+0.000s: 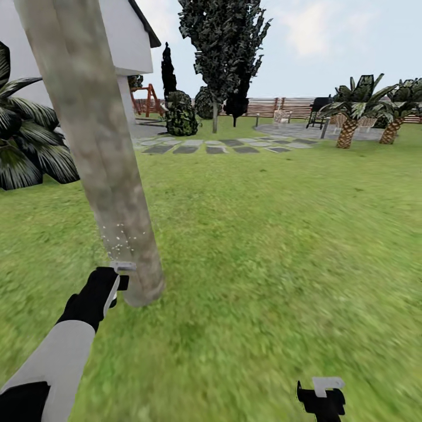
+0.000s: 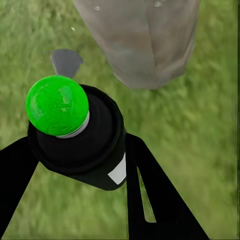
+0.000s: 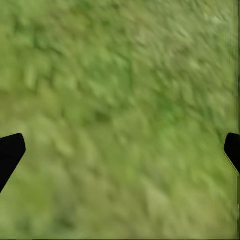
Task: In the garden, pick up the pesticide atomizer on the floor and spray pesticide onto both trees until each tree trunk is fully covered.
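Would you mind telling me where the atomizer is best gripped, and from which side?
Grip the pesticide atomizer around its round dark body, fingers on opposite sides, below the green ball on top. That is how the left gripper holds it, keeping the top facing the tree trunk.

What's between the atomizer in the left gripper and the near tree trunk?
Head view: small white spray specks hang before the tree trunk above the left gripper. Left wrist view: bare grass between pesticide atomizer and trunk.

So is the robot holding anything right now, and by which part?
Yes: the left gripper is shut on the pesticide atomizer, its fingers clasping the dark body just below the cap. The right gripper is open, holding nothing.
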Available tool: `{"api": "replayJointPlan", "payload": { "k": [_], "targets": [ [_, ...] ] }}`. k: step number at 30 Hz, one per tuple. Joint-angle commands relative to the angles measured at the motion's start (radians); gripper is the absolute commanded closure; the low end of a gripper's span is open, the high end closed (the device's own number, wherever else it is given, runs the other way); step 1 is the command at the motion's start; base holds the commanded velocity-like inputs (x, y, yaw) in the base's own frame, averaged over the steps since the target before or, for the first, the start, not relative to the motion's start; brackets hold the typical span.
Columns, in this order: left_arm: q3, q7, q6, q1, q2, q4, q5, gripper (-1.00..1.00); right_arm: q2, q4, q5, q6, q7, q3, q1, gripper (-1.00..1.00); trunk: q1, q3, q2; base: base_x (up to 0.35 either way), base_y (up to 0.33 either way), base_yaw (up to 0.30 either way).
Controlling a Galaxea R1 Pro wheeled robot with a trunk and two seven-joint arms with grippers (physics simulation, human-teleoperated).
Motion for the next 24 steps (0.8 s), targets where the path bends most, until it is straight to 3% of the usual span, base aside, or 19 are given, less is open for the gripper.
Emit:
{"api": "replayJointPlan", "payload": {
  "k": [1, 12, 24],
  "targets": [
    [0.001, 0.000, 0.005, -0.001, 0.000, -0.002, -0.003, 1.00, 0.000, 0.002, 0.010, -0.003, -0.003, -0.007, -0.001, -1.00, 0.000, -0.001, 0.000, 0.000, -0.274, 0.000],
    [0.002, 0.000, 0.005, -0.001, 0.001, -0.002, -0.008, 1.00, 0.000, 0.002, 0.010, -0.003, -0.003, -0.005, -0.001, -1.00, 0.000, -0.001, 0.000, 0.000, -0.274, 0.003],
    [0.006, 0.000, 0.006, -0.001, 0.011, 0.000, -0.009, 1.00, 0.000, 0.002, 0.010, -0.003, -0.003, -0.005, -0.001, -1.00, 0.000, -0.001, 0.000, 0.117, -0.269, 0.256]
  ]
}}
